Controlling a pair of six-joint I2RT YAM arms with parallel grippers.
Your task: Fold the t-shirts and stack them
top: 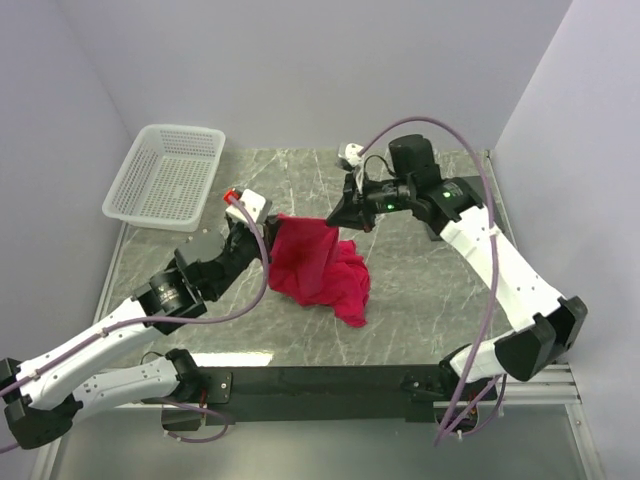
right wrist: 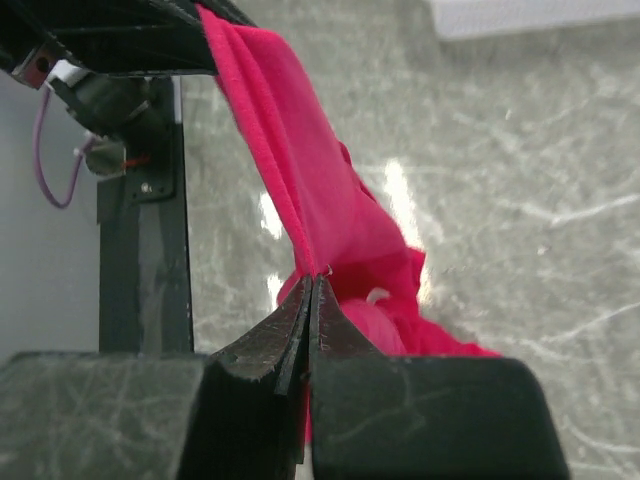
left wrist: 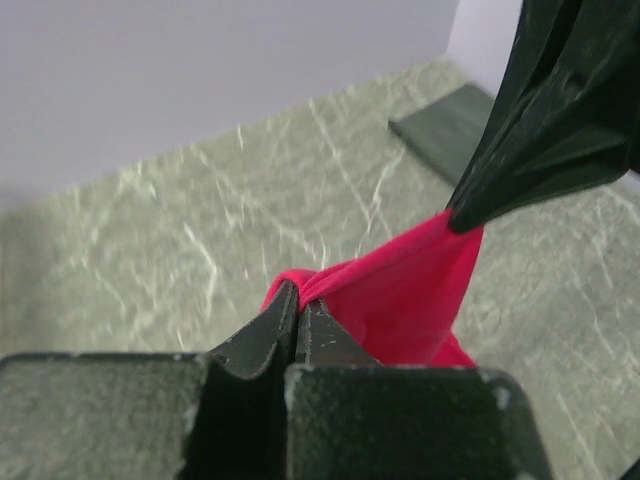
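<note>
White basket (top: 152, 214) (back left) apart from t-shirt (top: 318, 262).

t-shirt (top: 320, 265): bunched, sleeves hidden | left arm (top: 90, 347): cut off (left edge)

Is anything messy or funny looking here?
Yes. The red t-shirt is scrunched up, not folded. The left gripper and right gripper pinch its top, and the rest sags crumpled on the table. The white basket seems to poke over the table's left edge.
</note>
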